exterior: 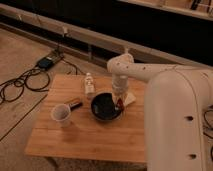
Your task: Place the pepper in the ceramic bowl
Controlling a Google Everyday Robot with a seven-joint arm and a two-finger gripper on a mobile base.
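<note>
One pincer (120, 104) at the frame's centre grips the pepper (120, 105) over the right rim of the ceramic bowl (105, 106); a white cup (61, 114) stands left on the tabletop (90, 137).

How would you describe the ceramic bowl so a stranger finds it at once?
On the wooden table, look right of centre, just under the gripper holding the pepper. The ceramic bowl is round, shallow, dark and glossy, wider than the white cup to its left.
</note>
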